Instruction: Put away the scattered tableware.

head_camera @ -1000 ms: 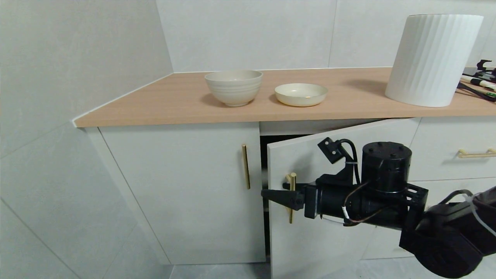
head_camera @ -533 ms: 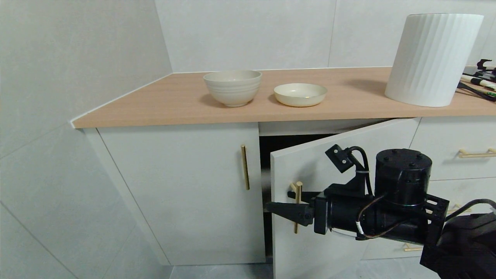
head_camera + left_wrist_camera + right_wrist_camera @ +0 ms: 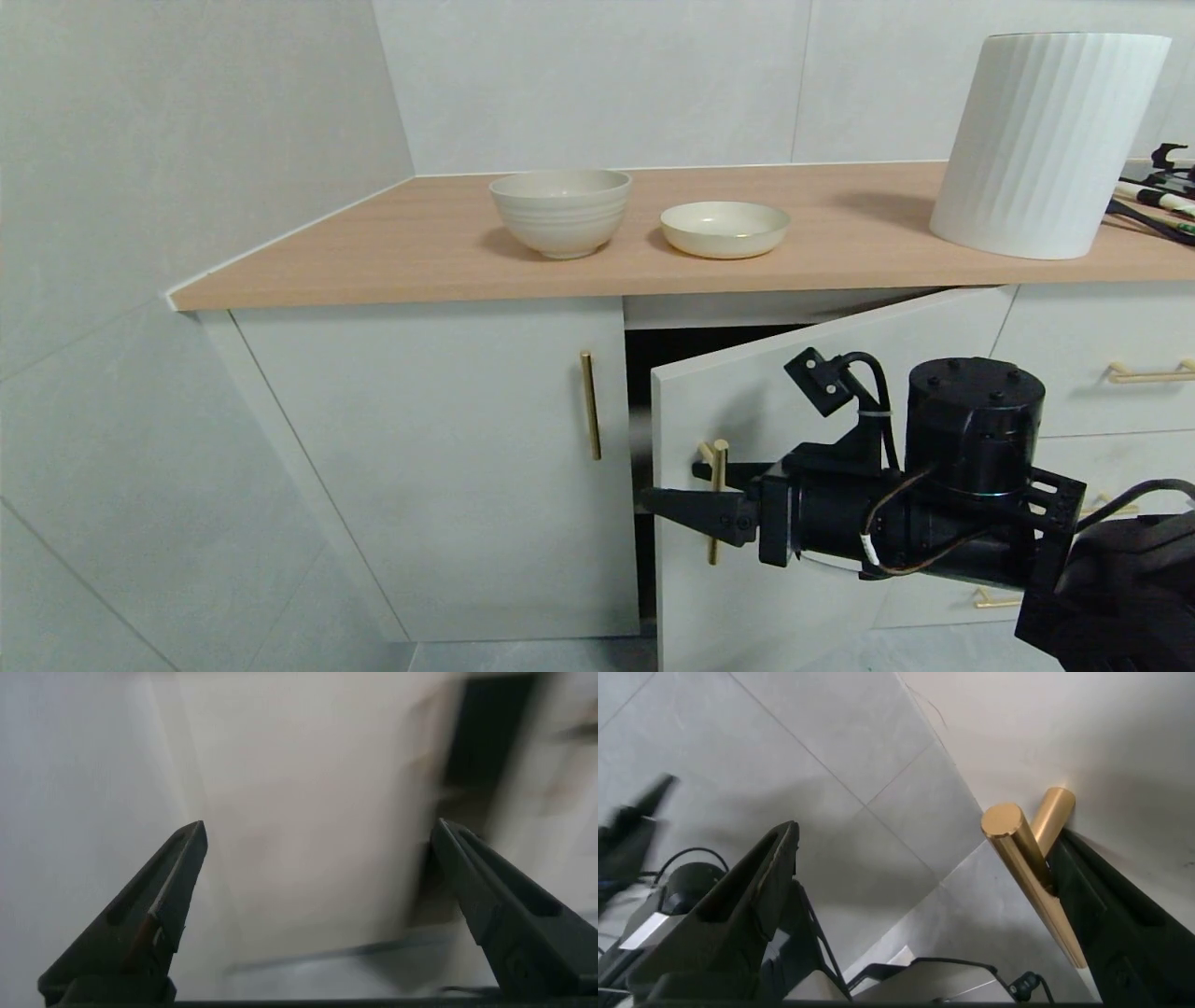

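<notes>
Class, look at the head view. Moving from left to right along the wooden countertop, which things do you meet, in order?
Ribbed beige bowl → shallow cream dish → tall white ribbed container → dark pens and tools at the view's right edge.

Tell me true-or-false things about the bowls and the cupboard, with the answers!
1. The bowl stands on the counter. True.
2. The dish lies inside the bowl. False: it sits beside the bowl, apart from it.
3. The cupboard door by the right hand is partly open. True.
4. The right hand is holding the bowl. False: it is open, down at the door's gold handle.
5. The left hand is open. True.
</notes>
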